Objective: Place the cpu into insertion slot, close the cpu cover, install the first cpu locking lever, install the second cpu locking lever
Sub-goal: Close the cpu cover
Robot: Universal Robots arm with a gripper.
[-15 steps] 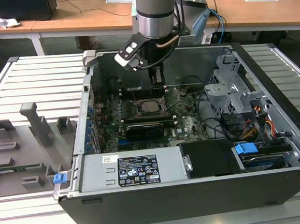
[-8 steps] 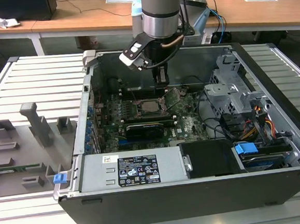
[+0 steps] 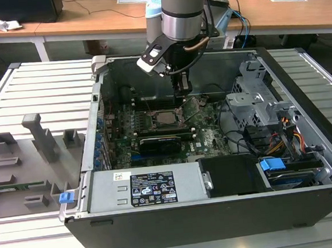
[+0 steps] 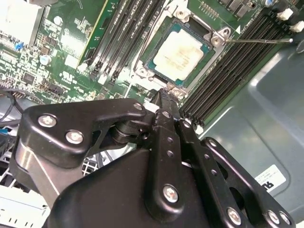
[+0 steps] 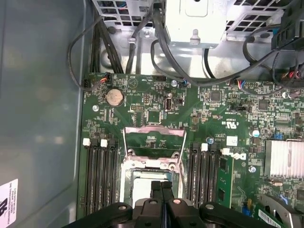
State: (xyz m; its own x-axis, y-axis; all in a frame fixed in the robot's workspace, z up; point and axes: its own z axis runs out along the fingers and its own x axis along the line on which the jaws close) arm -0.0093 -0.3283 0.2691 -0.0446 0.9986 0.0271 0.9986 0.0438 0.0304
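The cpu (image 4: 183,51), a pale silver square, lies flat in the insertion slot (image 4: 153,56) on the green board; in the exterior view the cpu (image 3: 167,119) sits mid-board. The cpu cover (image 5: 154,131), a thin metal frame with an open centre, stands swung up off the slot. A thin wire lever (image 4: 259,41) sticks out sideways from one socket corner. My gripper (image 4: 164,94) is shut with nothing between its fingers, its tip just over the slot's edge. The gripper (image 5: 161,186) partly hides the cpu in the first wrist view, and the gripper (image 3: 182,94) hangs just above the socket.
Black memory slots (image 5: 100,173) flank the socket on both sides. A long black card (image 3: 162,142) lies in front of it. Cables (image 5: 156,52) and a metal drive cage (image 3: 255,94) crowd the exterior view's right. The case walls (image 3: 98,106) enclose the board.
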